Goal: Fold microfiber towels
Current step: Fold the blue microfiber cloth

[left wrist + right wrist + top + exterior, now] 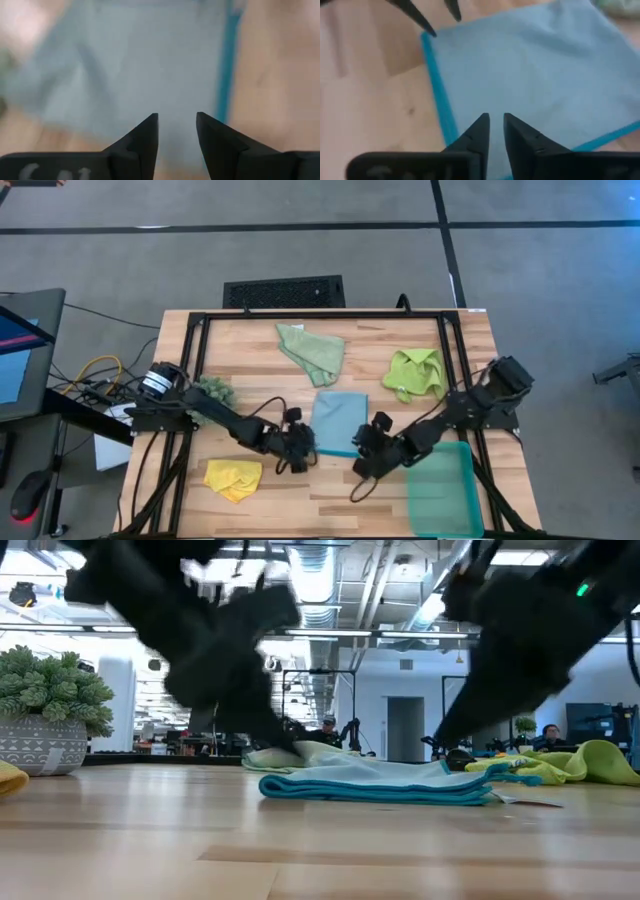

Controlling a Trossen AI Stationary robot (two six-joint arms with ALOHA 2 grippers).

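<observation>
text: none legible | labels: a white tag on the light blue towel | left wrist housing marks: too blurred to read

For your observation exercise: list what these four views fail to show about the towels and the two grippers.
- Left gripper: high and low views do not show whether it grips the light blue towel.
- Right gripper: whether cloth lies between its fingers is hidden in the high view.
- Yellow towel: cut off by the low view's edge.
- Pale sage green towel: low view, partly hidden behind the light blue towel and the left gripper's tip.

The wooden table (260, 340) bears four towels (338, 420) (spread apart), a teal tray (445, 490).
</observation>
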